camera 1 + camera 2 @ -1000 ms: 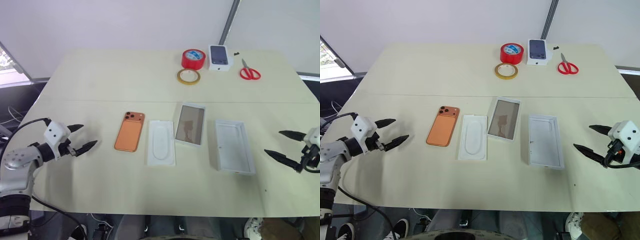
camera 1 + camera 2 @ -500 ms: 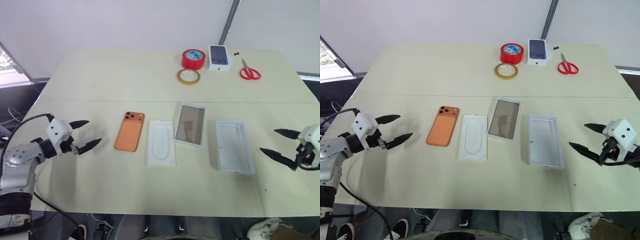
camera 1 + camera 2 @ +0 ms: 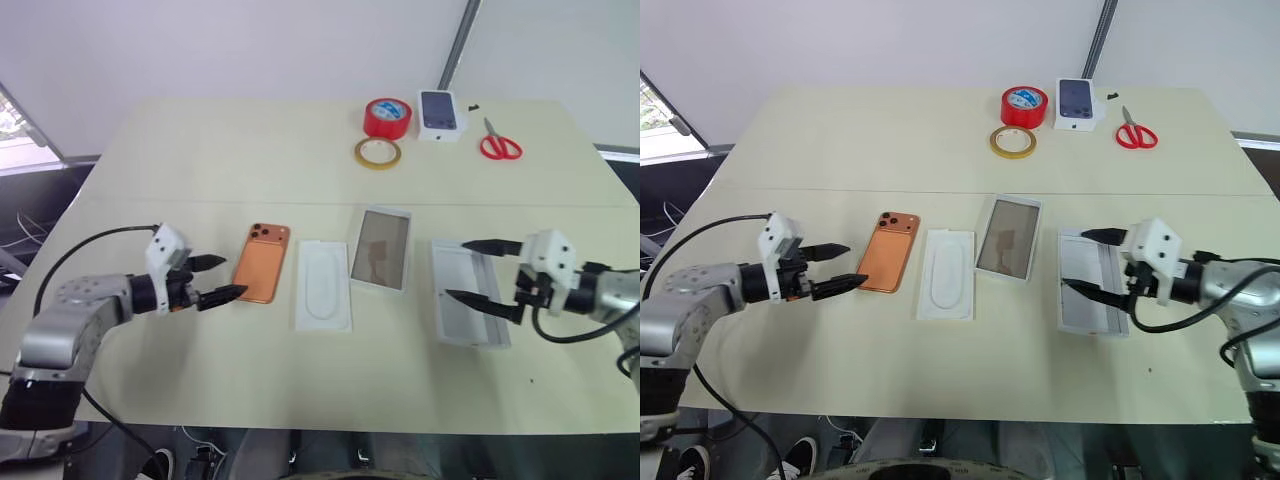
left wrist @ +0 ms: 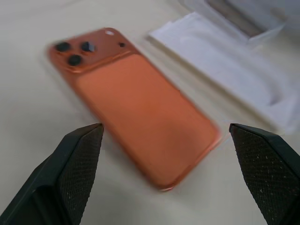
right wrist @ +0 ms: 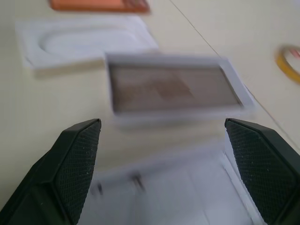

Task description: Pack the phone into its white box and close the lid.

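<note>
The orange phone lies camera side up, left of centre on the table. My left gripper is open at the phone's left edge, and in the left wrist view the phone lies just ahead between the spread fingers. Further right are a flat white insert, then the white box with its grey-brown floor, then the all-white lid. My right gripper hovers open over the lid, pointing left at the box. Neither gripper holds anything.
At the table's far side stand a red tape roll, a yellow tape ring, a small white box with a dark phone picture and red scissors. A black cable loops over my left arm.
Both arms swung inward. The left gripper moved right to the phone's edge and rolled. The right gripper moved left from the table's edge to over the lid. Both stayed open.
</note>
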Available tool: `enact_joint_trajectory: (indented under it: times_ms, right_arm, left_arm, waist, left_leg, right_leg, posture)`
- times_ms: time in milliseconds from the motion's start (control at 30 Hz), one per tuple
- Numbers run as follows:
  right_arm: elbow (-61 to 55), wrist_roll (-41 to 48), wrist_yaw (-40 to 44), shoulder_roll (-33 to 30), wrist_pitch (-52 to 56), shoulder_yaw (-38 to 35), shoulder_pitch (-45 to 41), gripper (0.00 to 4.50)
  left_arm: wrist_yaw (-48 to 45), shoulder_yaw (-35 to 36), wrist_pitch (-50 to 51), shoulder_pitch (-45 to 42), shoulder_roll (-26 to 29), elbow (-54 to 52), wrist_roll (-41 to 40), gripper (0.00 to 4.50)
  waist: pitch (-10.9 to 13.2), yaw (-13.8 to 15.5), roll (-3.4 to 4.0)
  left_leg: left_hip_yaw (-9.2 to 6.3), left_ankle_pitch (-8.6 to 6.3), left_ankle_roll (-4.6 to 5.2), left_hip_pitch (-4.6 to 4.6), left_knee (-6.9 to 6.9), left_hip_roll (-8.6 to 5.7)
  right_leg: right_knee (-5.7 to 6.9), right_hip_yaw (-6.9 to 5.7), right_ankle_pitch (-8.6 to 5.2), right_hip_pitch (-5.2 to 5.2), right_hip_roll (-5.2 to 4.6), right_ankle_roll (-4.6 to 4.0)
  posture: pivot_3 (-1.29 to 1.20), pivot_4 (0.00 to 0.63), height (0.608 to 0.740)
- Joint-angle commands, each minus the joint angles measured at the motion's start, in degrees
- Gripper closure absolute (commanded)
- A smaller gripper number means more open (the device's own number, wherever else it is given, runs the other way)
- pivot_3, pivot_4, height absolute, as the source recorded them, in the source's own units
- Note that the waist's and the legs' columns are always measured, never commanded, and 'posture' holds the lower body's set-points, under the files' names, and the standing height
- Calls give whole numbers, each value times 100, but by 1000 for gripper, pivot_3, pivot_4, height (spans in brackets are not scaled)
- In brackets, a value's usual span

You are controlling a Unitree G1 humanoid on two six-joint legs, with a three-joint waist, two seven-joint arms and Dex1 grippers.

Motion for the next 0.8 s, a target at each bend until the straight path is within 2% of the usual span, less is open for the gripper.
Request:
enact_joint_trajectory:
  times_ms: [33,133,200,300,400,600,800]
  right_arm:
    - [-281,67,50,156,41,325,-273,81]
    - [-207,-42,91,230,-41,522,-409,81]
    - [-138,-90,102,235,-91,565,-461,81]
    - [-112,-152,84,321,-169,666,-562,81]
    - [-157,-221,52,435,-187,778,-617,81]
    - [-173,-347,-42,535,-237,868,-601,81]
    - [-230,-393,-135,579,-245,887,-541,81]
  left_arm:
    - [288,-212,1465,-338,-14,-374,-587,0]
    - [419,-259,2522,-597,-87,-390,-1071,0]
    - [414,-274,2667,-634,-163,-431,-1212,0]
    - [560,-220,2909,-694,-593,-65,-1405,0]
    - [776,-282,3031,-753,-902,214,-1359,0]
    - [981,-361,3260,-921,-1174,461,-1352,0]
    - [1126,-416,2993,-1080,-1561,944,-1137,0]
  waist:
    - [0,2,-1]
    - [0,-1,-1]
    - [1,-1,-2]
    - [0,-1,-1]
    - [0,-12,-2]
    - [-2,5,0]
    - [-12,13,13]
  left_leg:
    - [0,0,1,0,1,0]
    - [0,0,1,-1,2,-2]
    - [0,0,0,-1,2,-1]
    - [0,2,-2,-1,4,-1]
    - [0,4,-6,1,7,-2]
    - [-1,6,-10,2,9,-3]
    - [-3,11,-18,8,12,-8]
  right_leg:
    - [-1,0,0,0,0,0]
    - [0,0,0,-2,2,1]
    - [1,0,0,-2,3,0]
    - [2,0,0,-2,3,1]
    - [6,0,0,-1,4,0]
    - [8,0,0,1,4,0]
    - [7,0,0,12,2,0]
  posture:
    - [0,150,740]
    - [0,150,740]
    - [0,150,740]
    - [0,150,740]
    - [0,150,740]
    - [0,150,740]
    - [0,150,740]
